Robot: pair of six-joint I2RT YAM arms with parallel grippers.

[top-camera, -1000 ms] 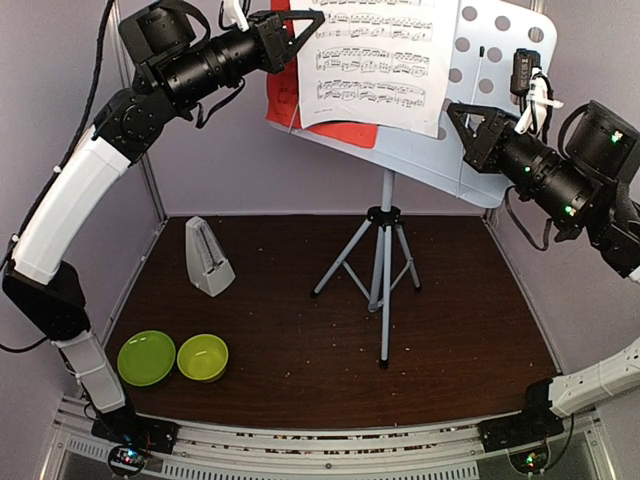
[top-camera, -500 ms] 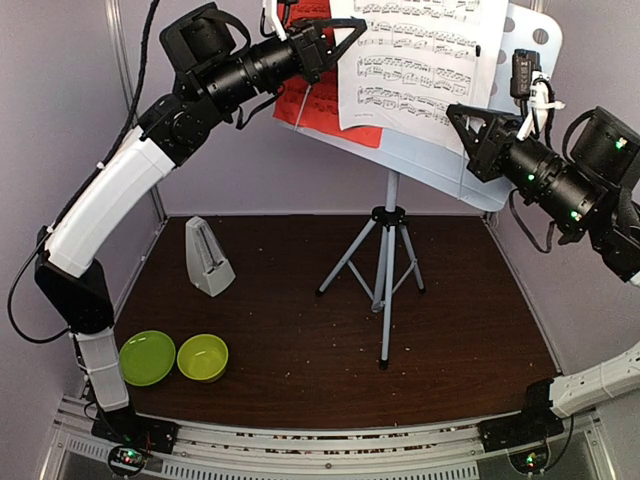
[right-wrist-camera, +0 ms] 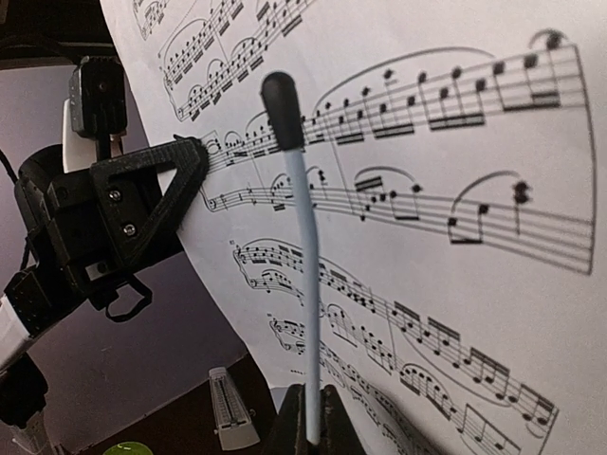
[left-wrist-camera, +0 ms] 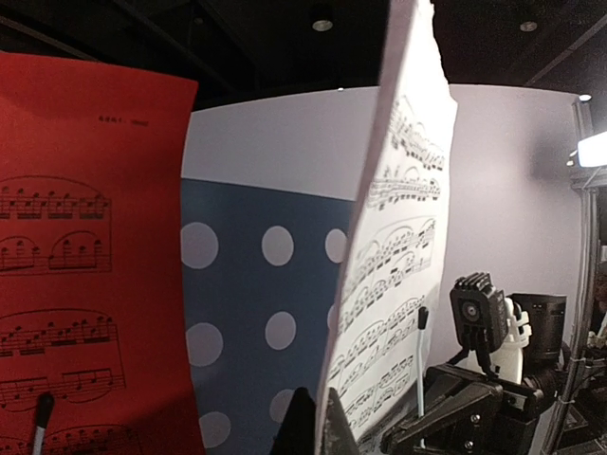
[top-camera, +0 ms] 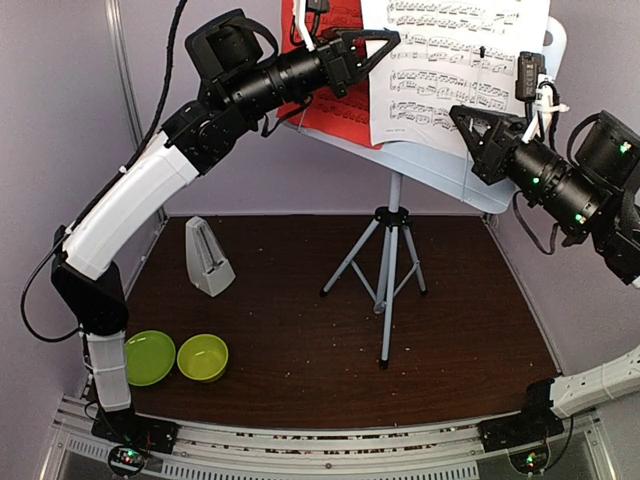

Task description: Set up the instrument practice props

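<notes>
left claw is pinching shut on the edge of the white music sheet | red music sheet is lying to its left on the perforated desk | right claw is clamping the stand's thin retainer rod in front of that sheet | metronome is standing far below it on the bench

White music sheet seemingly covers most of the desk.

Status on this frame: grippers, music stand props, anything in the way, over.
Left gripper shut on white sheet edge, in front of stand desk. Right gripper shut on thin holder rod. Red sheet on desk, metronome on table. Nothing seen blocking.
</notes>
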